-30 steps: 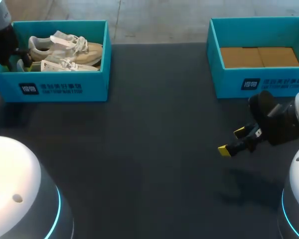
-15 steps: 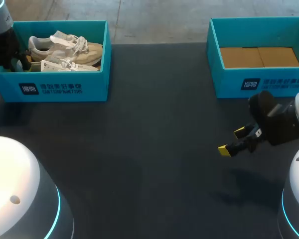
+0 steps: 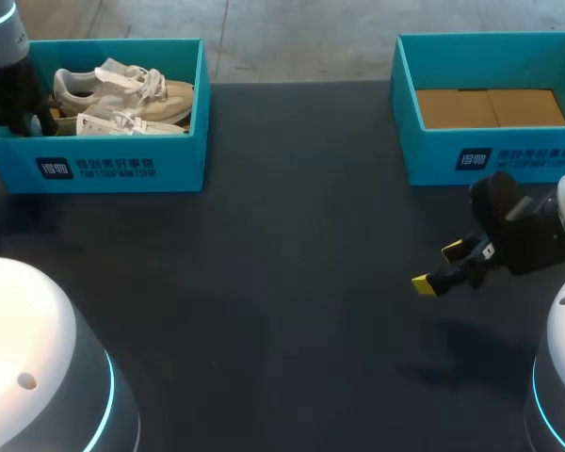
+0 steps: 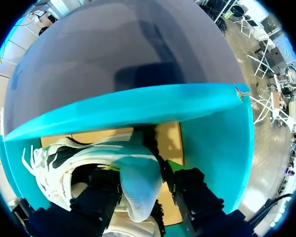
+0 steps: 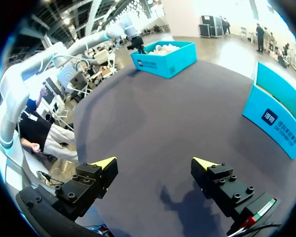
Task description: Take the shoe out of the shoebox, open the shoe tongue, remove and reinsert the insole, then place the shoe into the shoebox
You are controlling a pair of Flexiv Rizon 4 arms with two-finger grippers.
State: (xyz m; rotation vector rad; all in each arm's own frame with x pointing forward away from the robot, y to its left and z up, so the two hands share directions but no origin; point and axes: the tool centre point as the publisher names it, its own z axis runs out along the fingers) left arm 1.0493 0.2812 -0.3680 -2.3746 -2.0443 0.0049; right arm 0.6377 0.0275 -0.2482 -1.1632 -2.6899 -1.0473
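Left gripper (image 4: 143, 170) at white laced sneaker (image 3: 122, 94) heel inside teal cardboard shoebox (image 3: 104, 165), grasp unclear; right gripper (image 3: 438, 266) released above dark table (image 3: 282, 282)

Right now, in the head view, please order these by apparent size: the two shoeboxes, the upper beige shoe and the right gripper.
1. Shoebox holding the shoes and empty shoebox: they look alike, so I do not rank one over the other.
2. Right gripper.
3. Upper beige shoe, the smallest.
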